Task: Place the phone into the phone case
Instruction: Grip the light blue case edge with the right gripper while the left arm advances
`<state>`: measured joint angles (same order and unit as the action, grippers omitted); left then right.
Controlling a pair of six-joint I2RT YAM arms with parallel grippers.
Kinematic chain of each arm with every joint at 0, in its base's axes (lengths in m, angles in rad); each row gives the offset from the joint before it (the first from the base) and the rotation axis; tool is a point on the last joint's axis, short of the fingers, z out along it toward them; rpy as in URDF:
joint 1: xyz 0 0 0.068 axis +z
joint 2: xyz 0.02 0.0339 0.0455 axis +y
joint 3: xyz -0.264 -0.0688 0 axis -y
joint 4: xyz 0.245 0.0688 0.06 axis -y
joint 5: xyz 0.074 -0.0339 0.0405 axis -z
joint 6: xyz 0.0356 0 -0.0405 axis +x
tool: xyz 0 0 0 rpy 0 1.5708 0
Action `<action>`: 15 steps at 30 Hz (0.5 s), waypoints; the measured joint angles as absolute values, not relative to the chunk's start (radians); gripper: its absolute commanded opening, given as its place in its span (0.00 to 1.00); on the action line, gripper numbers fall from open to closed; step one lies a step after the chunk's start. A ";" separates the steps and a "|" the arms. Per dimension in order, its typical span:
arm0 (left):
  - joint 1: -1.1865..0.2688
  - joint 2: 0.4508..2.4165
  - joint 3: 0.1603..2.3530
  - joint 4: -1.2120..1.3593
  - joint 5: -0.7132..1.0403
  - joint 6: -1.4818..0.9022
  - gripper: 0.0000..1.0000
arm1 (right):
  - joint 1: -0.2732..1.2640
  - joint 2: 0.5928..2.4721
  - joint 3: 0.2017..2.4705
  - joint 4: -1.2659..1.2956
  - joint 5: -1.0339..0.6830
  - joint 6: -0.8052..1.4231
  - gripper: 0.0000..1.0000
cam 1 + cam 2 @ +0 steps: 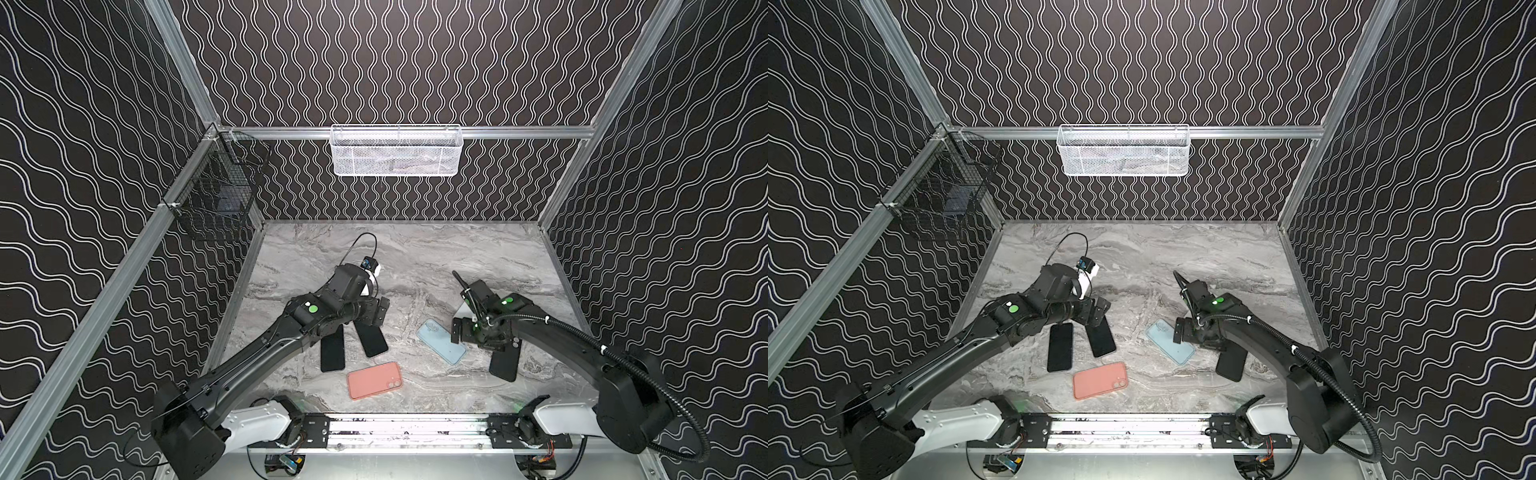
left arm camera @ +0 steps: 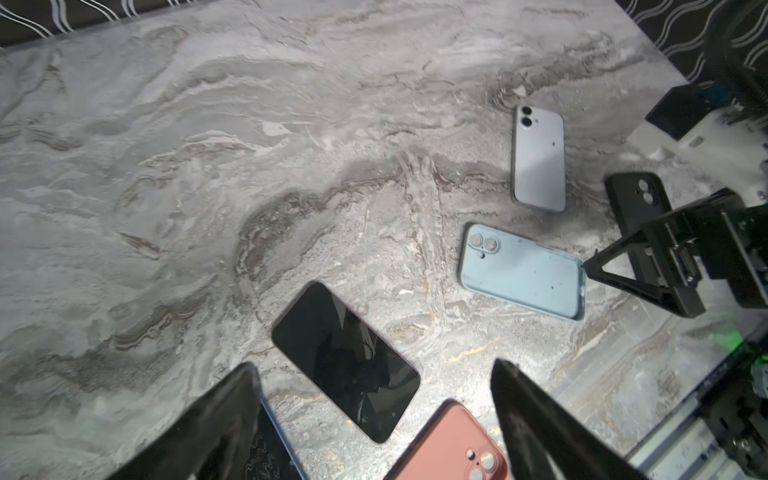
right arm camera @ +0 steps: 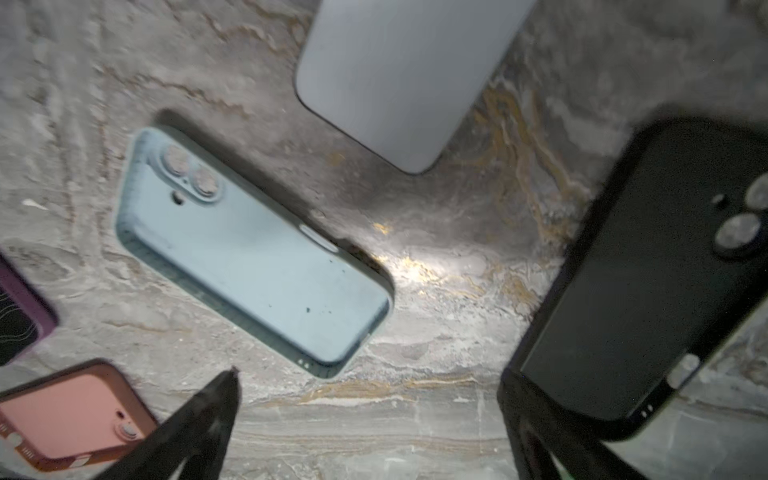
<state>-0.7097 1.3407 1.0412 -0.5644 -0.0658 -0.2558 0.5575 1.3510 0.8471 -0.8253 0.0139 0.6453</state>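
Black arms, white bases.
My left arm (image 1: pixel 257 353) and right arm (image 1: pixel 582 336) are matte black, each with a green dot (image 1: pixel 312 308) near the wrist and a white link (image 1: pixel 257 417) at the base; a ribbed black hose (image 1: pixel 665 401) loops along the right one; my left tool (image 2: pixel 375 364) has black tapering fingers (image 2: pixel 216 424).

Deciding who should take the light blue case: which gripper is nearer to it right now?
Right. The right gripper hangs just beside the light blue case, between it and the black case. The left gripper is farther off, above a black phone.
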 measured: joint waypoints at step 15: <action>-0.715 1.388 1.056 -0.571 -0.051 -0.255 0.90 | 0.654 1.435 0.812 -0.727 0.022 0.830 0.58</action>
<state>-0.7147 1.3876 1.0561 -0.5713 -0.0505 -0.2550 0.6537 1.4353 0.8124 -0.7273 0.0219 0.8299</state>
